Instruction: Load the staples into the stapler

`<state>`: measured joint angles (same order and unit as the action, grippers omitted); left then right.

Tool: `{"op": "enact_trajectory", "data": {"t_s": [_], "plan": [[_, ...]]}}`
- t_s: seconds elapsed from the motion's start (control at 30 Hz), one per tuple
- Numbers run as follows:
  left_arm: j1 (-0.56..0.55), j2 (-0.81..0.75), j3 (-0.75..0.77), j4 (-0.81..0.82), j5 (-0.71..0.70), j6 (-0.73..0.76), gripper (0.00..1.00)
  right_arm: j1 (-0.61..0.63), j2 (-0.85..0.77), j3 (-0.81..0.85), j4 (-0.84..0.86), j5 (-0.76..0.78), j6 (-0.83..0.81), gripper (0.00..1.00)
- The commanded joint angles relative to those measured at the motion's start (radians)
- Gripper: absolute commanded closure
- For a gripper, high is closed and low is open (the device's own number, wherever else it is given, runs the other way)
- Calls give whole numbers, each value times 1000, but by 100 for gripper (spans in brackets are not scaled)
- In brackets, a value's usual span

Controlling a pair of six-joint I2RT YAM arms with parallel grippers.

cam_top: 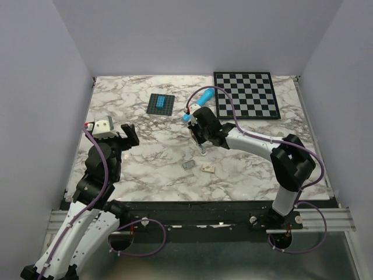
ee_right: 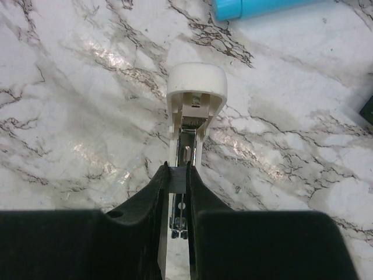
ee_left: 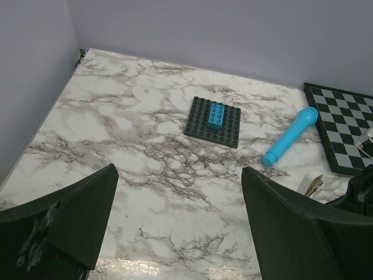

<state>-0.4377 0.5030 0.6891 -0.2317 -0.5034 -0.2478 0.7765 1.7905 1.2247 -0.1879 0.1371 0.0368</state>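
The cream-white stapler [ee_right: 197, 87] lies open on the marble table, its shiny inner rail [ee_right: 186, 137] running toward the wrist camera. My right gripper [ee_right: 179, 175] is shut on the staples [ee_right: 179, 178], a small grey block held right over the rail. From above, this gripper [cam_top: 201, 143] points down at the stapler's metal part [cam_top: 203, 150], near the table's middle. The stapler's white end [ee_left: 312, 184] also peeks in at the right of the left wrist view. My left gripper [cam_top: 129, 134] hovers open above bare marble at the left, nothing between its fingers [ee_left: 274, 221].
A blue cylinder [cam_top: 201, 100] lies just behind the right gripper. A checkerboard [cam_top: 245, 94] sits at the back right, and a dark baseplate with a blue brick [cam_top: 161, 104] at the back middle. A small grey piece [cam_top: 188, 165] and a small cream piece [cam_top: 207, 168] lie near the front.
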Motion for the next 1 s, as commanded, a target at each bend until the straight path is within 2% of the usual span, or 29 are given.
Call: {"op": "enact_trajectory", "data": {"t_s": [0.0,0.97], "plan": [[11,-4,-11,19,16,1,5,-6,30,-27,68,-24,-28,80],[21,0,-13,22,31,1,5,-14,24,-113,100,-17,-55,80]]}}
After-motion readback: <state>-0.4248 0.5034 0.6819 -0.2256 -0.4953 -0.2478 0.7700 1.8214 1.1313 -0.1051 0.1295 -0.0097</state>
